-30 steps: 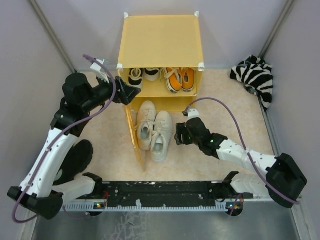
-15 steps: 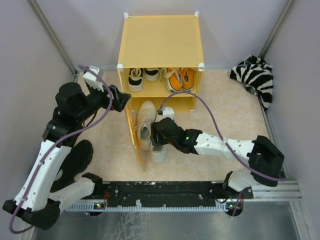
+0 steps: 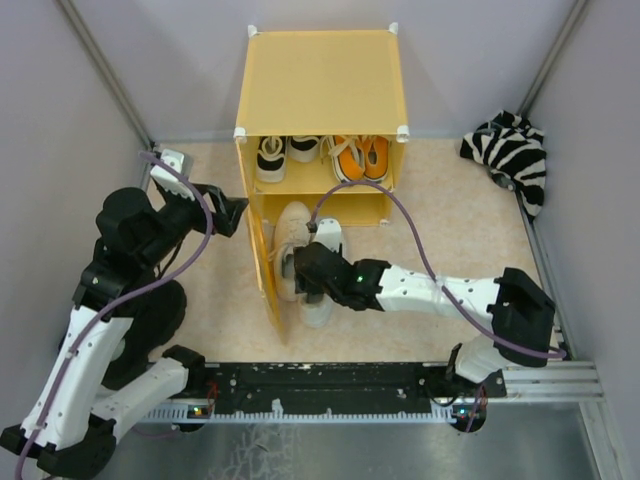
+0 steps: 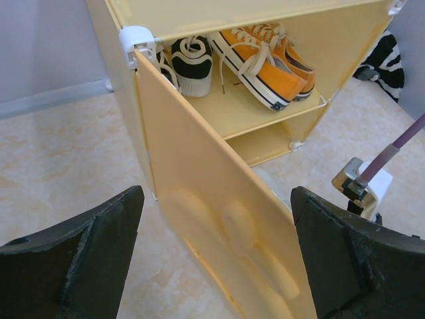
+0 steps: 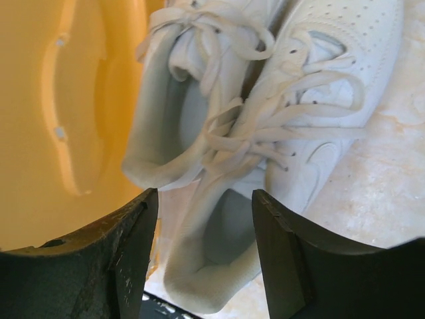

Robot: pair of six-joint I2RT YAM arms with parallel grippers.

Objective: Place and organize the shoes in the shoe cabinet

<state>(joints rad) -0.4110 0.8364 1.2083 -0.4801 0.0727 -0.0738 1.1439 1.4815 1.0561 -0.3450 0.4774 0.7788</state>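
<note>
While the right arm lies stretched low across the beige tabletop (image 3: 450, 220), its right claw (image 5: 204, 199) hangs over the heel end of the all off-white lace-up sneakers (image 5: 265, 119). The black fingers are spread apart with nothing between them, and whether they touch the shoes cannot be told. The off-white pair sits side by side and touching on the tabletop. Their toes point at the mouth of the lower compartment, and their heels point back toward the arm bases.

Just to their left stands the yellow-orange hinged door with the embossed apple-like shape (image 4: 212, 219), swung open and edge-on from above. Over on the far side of that door, the left claw (image 4: 216, 199) is parted wide and empty. It faces the door's outer panel without touching it.

Further back is the yellow-orange plastic cube cabinet with white corner connectors (image 3: 320, 80). On its inner shelf, the black canvas sneakers with white soles and laces (image 3: 272, 155) take the left side. The orange sneakers with white soles and laces (image 3: 360, 155) sit right beside them.

Out at the far right edge lies a black-and-white zebra-striped fabric bundle (image 3: 512, 150), well apart from everything else.
</note>
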